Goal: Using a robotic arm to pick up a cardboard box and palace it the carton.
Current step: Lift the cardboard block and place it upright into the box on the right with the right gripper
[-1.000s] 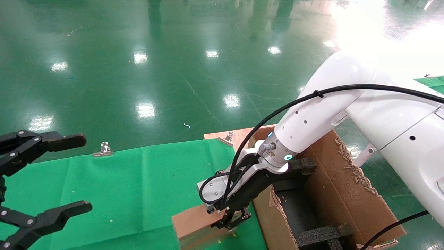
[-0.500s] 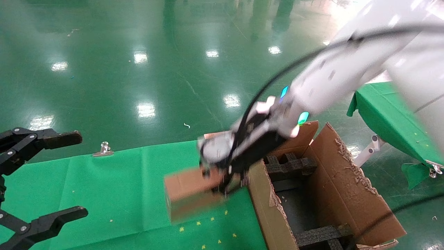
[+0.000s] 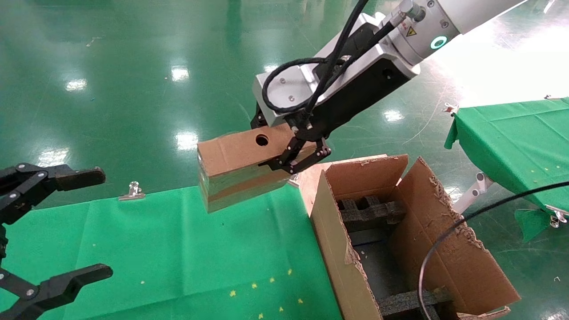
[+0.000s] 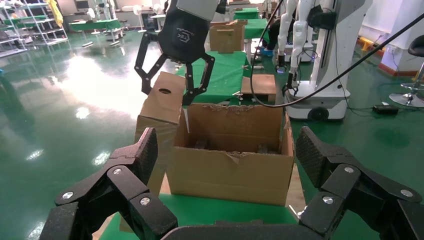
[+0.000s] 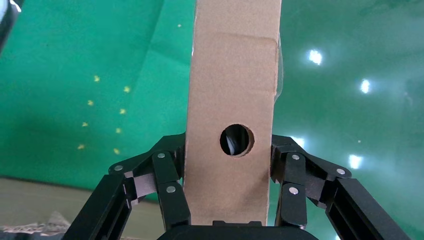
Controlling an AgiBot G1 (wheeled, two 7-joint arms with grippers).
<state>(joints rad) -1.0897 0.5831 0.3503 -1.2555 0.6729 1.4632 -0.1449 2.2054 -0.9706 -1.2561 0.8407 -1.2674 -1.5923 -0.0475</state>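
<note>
White robotic arm's right gripper (image 3: 297, 156), black fingers (image 5: 167, 182) clamped on small brown cardboard box (image 3: 235, 166), aloft beside large flapped carton (image 3: 449, 253), left gripper (image 3: 58, 226) parked, fingers spread wide

Robot lab, glossy green floor (image 3: 133, 66), shelving (image 4: 30, 25)

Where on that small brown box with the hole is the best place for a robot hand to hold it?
Across its two broad long sides, near the end with the round hole, coming from above that face. The cardboard box is slim enough there for the fingers to span, as the right hand does now.
</note>
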